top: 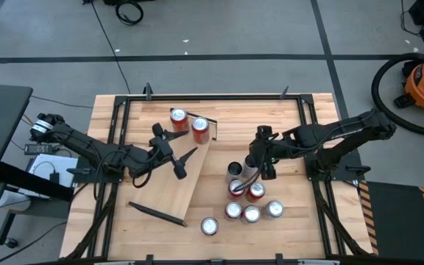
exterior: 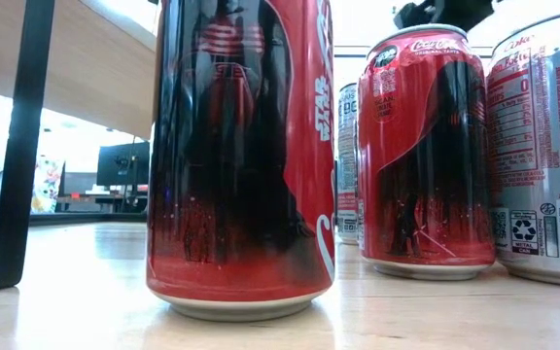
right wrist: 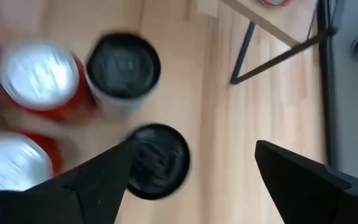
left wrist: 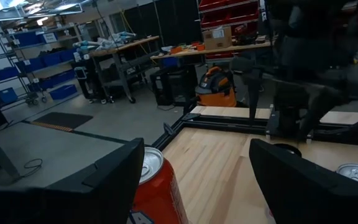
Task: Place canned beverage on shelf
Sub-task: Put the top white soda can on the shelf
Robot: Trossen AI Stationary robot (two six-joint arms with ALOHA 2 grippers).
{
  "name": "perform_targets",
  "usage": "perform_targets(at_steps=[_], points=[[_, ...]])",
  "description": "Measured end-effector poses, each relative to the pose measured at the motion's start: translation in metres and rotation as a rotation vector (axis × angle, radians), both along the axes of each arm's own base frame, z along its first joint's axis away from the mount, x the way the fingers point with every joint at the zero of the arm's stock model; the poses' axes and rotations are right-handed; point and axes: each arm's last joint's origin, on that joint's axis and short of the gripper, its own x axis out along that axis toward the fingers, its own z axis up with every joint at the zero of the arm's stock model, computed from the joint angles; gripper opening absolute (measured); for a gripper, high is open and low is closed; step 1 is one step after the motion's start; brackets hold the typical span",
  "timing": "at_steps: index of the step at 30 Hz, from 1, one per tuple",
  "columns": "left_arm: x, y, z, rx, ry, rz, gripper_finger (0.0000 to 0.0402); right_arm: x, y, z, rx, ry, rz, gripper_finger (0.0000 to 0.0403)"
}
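The shelf (top: 179,184) is a pale plank lying slantwise left of the table's middle, with a dark bar at each short end. It also shows in the low view (exterior: 76,58), raised on a black leg. Two red cans (top: 177,117) (top: 199,127) stand on its far end. My left gripper (top: 172,149) is open over the shelf, just near of those cans; one red can (left wrist: 157,186) shows beside its finger. My right gripper (top: 259,171) is open above a cluster of cans (top: 245,199), with a dark-topped can (right wrist: 160,160) below, between the fingers.
Several more cans stand on the table's right-middle and near part, one apart (top: 209,225) toward the near edge. In the low view big red cans (exterior: 241,156) (exterior: 426,146) stand close. The black frame (top: 197,97) rims the tabletop. Bare wood lies at the far right.
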Motion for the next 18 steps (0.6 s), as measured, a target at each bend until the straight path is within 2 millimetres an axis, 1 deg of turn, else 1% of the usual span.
perform_targets(at_steps=[3,6,8,12,18], points=[[-0.001,-0.002,0.0,0.0,0.0,-0.01,0.0302,0.0,0.0,0.0,0.117,-0.039,-0.149,0.035],[-0.001,-0.004,0.0,-0.004,-0.002,-0.016,0.0302,-0.002,0.0,-0.01,0.176,-0.037,-0.268,0.035],[-0.001,-0.004,0.0,-0.008,-0.005,-0.017,0.0302,-0.002,0.0,-0.013,0.2,-0.04,-0.312,0.035],[-0.001,-0.005,0.0,-0.008,-0.005,-0.019,0.0302,-0.003,0.0,-0.019,0.217,-0.038,-0.345,0.035],[-0.001,-0.005,0.0,-0.006,-0.004,-0.019,0.0302,-0.002,0.005,-0.027,0.204,-0.062,-0.335,0.035]])
